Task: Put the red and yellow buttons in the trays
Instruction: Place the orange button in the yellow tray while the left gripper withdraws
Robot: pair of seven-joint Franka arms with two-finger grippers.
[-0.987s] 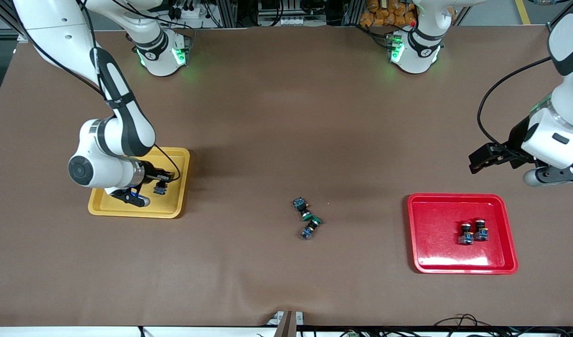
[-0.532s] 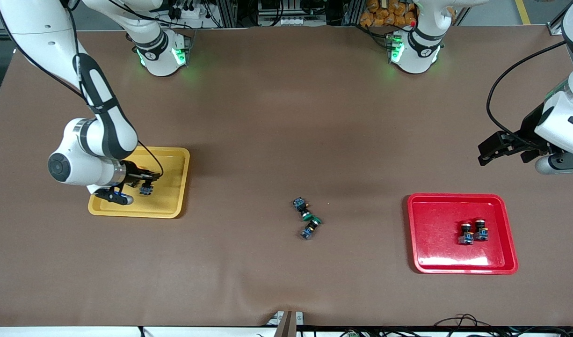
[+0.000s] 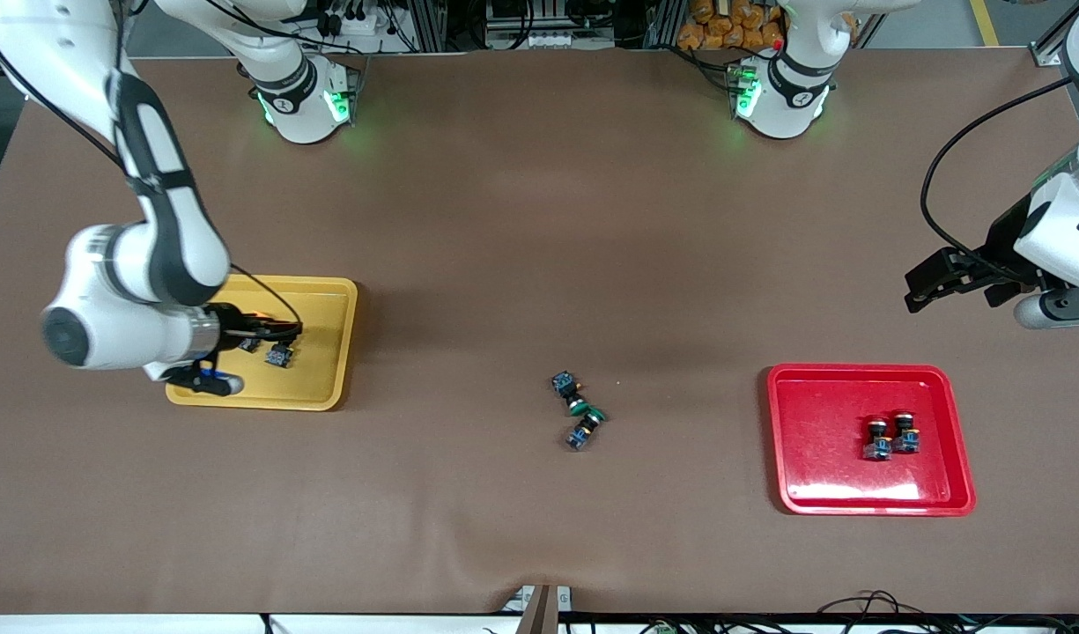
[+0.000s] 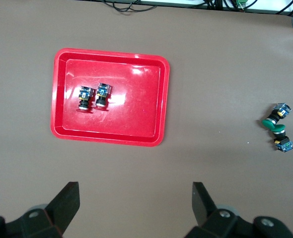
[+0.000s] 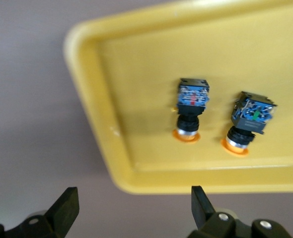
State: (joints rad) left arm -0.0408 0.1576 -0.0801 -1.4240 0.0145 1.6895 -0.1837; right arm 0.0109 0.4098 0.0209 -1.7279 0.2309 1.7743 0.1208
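The yellow tray [image 3: 326, 348] lies at the right arm's end of the table. It holds two orange-yellow-capped buttons [image 3: 279, 356] [image 3: 248, 345]. In the right wrist view they lie side by side [image 5: 190, 106] [image 5: 248, 121] in the tray [image 5: 136, 74]. My right gripper [image 3: 279, 333] [image 5: 131, 198] is open and empty above the tray's edge. The red tray [image 3: 821, 414] [image 4: 136, 99] at the left arm's end holds two red-capped buttons [image 3: 876, 438] [image 3: 905, 433], also in the left wrist view [image 4: 85, 97] [image 4: 103, 95]. My left gripper [image 3: 922, 291] [image 4: 134, 196] is open and empty over bare table beside the red tray.
Two green-capped switches [image 3: 567, 387] [image 3: 583, 431] lie touching near the table's middle, on the brown mat, and also show in the left wrist view [image 4: 275, 121] [image 4: 284, 144]. Both arm bases stand along the table's edge farthest from the front camera.
My right arm has drawn back toward its end of the table, leaving a button lying in the yellow tray. My left gripper has stayed beside the red tray.
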